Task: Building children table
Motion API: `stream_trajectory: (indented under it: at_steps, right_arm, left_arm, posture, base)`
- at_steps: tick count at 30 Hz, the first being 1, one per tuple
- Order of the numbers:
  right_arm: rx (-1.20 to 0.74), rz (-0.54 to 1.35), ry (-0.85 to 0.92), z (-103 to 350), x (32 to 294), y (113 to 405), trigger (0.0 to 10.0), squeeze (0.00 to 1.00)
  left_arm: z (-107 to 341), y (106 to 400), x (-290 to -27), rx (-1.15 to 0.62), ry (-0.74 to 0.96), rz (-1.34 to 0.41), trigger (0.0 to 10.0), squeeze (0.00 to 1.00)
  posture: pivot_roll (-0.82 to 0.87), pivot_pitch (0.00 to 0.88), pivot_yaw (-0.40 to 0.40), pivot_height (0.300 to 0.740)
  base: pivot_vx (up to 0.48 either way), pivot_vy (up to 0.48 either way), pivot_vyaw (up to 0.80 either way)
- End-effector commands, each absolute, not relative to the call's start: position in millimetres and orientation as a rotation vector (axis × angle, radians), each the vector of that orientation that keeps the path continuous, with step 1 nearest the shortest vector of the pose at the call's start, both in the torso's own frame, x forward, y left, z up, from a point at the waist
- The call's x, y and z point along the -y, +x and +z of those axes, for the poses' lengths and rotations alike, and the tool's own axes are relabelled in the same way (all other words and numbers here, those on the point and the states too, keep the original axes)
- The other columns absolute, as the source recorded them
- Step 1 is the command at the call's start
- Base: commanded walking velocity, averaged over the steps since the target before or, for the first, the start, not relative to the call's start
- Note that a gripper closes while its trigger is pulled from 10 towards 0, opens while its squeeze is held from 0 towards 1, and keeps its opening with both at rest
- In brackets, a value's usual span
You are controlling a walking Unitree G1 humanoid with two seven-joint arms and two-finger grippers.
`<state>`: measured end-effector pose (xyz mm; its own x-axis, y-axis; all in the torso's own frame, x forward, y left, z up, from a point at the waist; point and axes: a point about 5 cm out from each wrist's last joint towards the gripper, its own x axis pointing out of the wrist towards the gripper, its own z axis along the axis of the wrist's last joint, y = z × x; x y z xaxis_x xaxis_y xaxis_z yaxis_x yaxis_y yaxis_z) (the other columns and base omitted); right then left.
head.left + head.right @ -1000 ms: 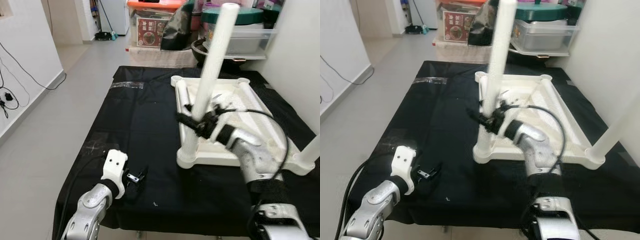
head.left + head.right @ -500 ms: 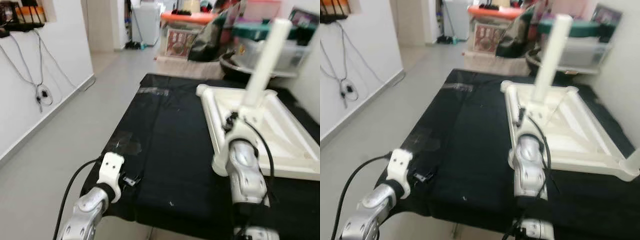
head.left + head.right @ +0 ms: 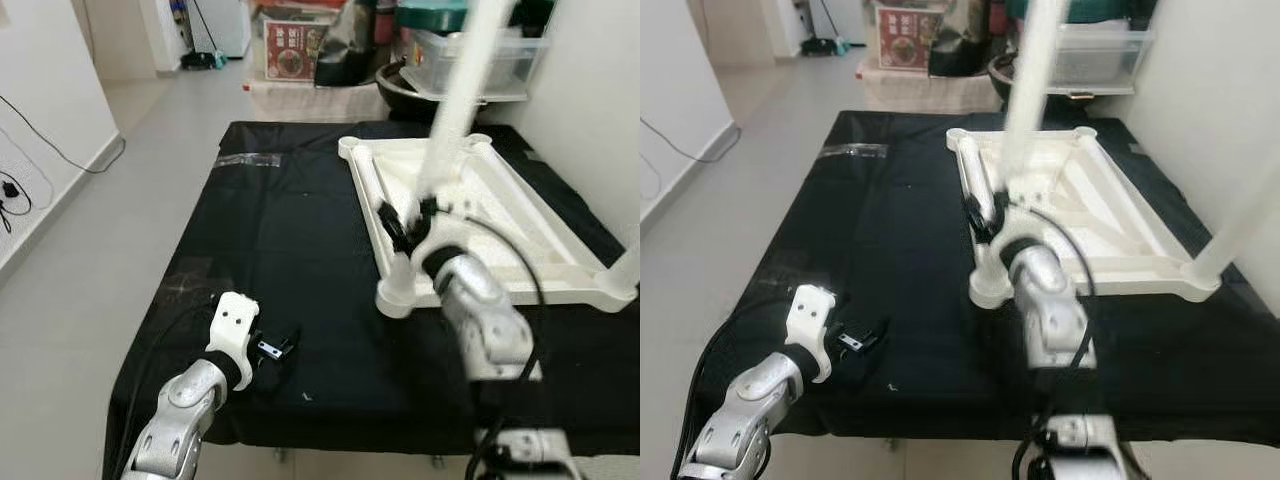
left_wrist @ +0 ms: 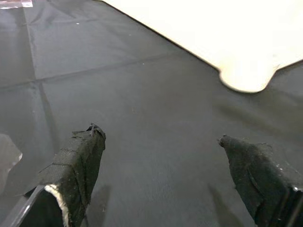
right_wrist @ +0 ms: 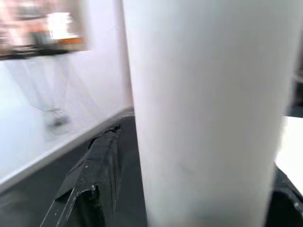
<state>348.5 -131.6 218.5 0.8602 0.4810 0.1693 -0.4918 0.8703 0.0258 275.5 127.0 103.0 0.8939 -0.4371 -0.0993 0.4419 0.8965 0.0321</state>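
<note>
Right gripper [image 3: 408, 222] of mine closes around a white table leg [image 3: 452, 110], low on the shaft, one black finger [image 5: 97, 177] lying along one side of the tube and the other just at the far edge in the wrist view. The leg rises, tilted slightly, from the near corner socket [image 3: 394, 293] of the upturned white tabletop [image 3: 520, 225], which lies on a black cloth [image 3: 280, 240] spread over a low platform; a second leg [image 3: 1245, 215] already stands at the corner to my right. The step in hand looks like seating this leg in its socket, and I judge it wants a firm hold kept low, the tube brought square to the panel, then pressed or turned straight down rather than levered sideways, since any lean could bind it or lift the light panel off the cloth. The leg is a smooth, matt, round tube that may slip in my grasp; the tabletop is moulded plastic with raised rails and rounded corners. My left gripper [image 4: 165, 184] hovers low over the cloth near its front edge, fingers apart and empty, free to pin the panel if it shifts.
</note>
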Motion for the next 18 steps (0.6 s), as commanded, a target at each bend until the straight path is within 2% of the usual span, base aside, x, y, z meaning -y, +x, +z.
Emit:
stream_trajectory:
  at_steps: [1, 2, 3, 4, 5, 7, 8, 10, 11, 13, 14, 15, 16, 17, 18]
  right_arm:
    - [0.158, 0.705, 0.079, 215.5, 109.6, 345.4, 10.0, 0.00]
    - [0.153, 0.744, 0.068, 213.6, 106.4, 344.8, 10.0, 0.00]
    - [0.142, 0.832, 0.057, 208.2, 98.4, 342.5, 8.0, 0.00]
    - [0.142, 0.832, 0.057, 208.2, 98.4, 342.5, 8.0, 0.00]
    - [0.120, 0.960, 0.041, 198.0, 82.6, 338.3, 0.4, 0.00]
    - [0.109, 1.007, 0.033, 193.8, 75.5, 336.6, 0.4, 0.00]
    - [0.101, 0.960, 0.048, 190.9, 70.5, 342.7, 0.0, 0.00]
    - [0.096, 0.919, 0.059, 189.3, 67.7, 347.2, 0.0, 0.00]
    - [-0.028, 0.469, 0.010, 174.2, 84.2, 374.1, 0.0, 0.00]
    - [-0.028, 0.469, 0.010, 174.2, 84.2, 374.1, 0.0, 0.00]
    - [-0.196, -0.029, 0.035, 149.5, 127.2, 380.7, 0.0, 0.00]
    - [-0.196, -0.029, 0.035, 149.5, 127.2, 380.7, 0.0, 0.00]
    - [-0.246, -0.161, 0.050, 141.3, 141.6, 378.0, 0.0, 0.00]
    - [-0.267, -0.366, 0.014, 128.9, 171.9, 359.3, 0.0, 0.00]
    - [-0.267, -0.366, 0.014, 128.9, 171.9, 359.3, 0.0, 0.00]
  left_arm:
    - [104.8, 277.6, -125.0, -0.086, 0.053, -0.457, 10.0, 0.00]
    - [106.0, 277.8, -124.9, -0.082, 0.049, -0.456, 10.0, 0.00]
    - [105.3, 277.1, -124.5, -0.086, 0.044, -0.459, 10.0, 0.00]
    - [105.3, 277.1, -124.5, -0.086, 0.044, -0.459, 10.0, 0.00]
    - [102.4, 276.0, -123.2, -0.097, 0.043, -0.470, 10.0, 0.00]
    - [101.4, 275.7, -122.4, -0.101, 0.044, -0.476, 10.0, 0.00]
    - [101.5, 276.1, -121.7, -0.100, 0.049, -0.480, 10.0, 0.00]
    - [101.7, 276.4, -121.3, -0.099, 0.052, -0.482, 10.0, 0.00]
    - [105.4, 278.7, -125.1, -0.087, 0.050, -0.463, 10.0, 0.00]
    - [105.4, 278.7, -125.1, -0.087, 0.050, -0.463, 10.0, 0.00]
    - [104.6, 278.0, -128.5, -0.088, 0.049, -0.450, 10.0, 0.00]
    - [104.6, 278.0, -128.5, -0.088, 0.049, -0.450, 10.0, 0.00]
    - [103.6, 277.2, -129.0, -0.091, 0.049, -0.448, 10.0, 0.00]
    - [100.6, 272.6, -127.0, -0.103, 0.039, -0.453, 10.0, 0.00]
    - [100.6, 272.6, -127.0, -0.103, 0.039, -0.453, 10.0, 0.00]
  posture:
    - [0.02, 0.000, -0.054, 0.740]
    - [0.02, 0.000, -0.054, 0.740]
    - [0.02, 0.000, -0.051, 0.740]
    - [0.02, 0.000, -0.051, 0.740]
    - [0.02, 0.000, -0.045, 0.740]
    - [0.02, 0.000, -0.045, 0.740]
    - [0.03, 0.000, -0.057, 0.740]
    - [0.03, 0.000, -0.057, 0.740]
    - [0.04, 0.000, -0.065, 0.740]
    - [0.04, 0.000, -0.065, 0.740]
    - [0.03, 0.000, -0.065, 0.740]
    - [0.03, 0.000, -0.065, 0.740]
    - [0.03, 0.000, -0.065, 0.740]
    - [0.03, 0.000, -0.056, 0.740]
    - [0.03, 0.000, -0.056, 0.740]
  base:
    - [0.000, 0.000, 0.00]
    - [0.000, 0.000, 0.00]
    - [0.000, 0.000, 0.00]
    - [0.000, 0.000, 0.00]
    - [0.000, 0.000, 0.00]
    - [0.000, 0.000, 0.00]
    - [0.000, 0.000, 0.00]
    - [0.000, 0.000, 0.00]
    - [0.000, 0.000, 0.00]
    - [0.000, 0.000, 0.00]
    - [0.000, 0.000, 0.00]
    - [0.000, 0.000, 0.00]
    - [0.000, 0.000, 0.00]
    - [0.000, 0.000, 0.00]
    - [0.000, 0.000, 0.00]
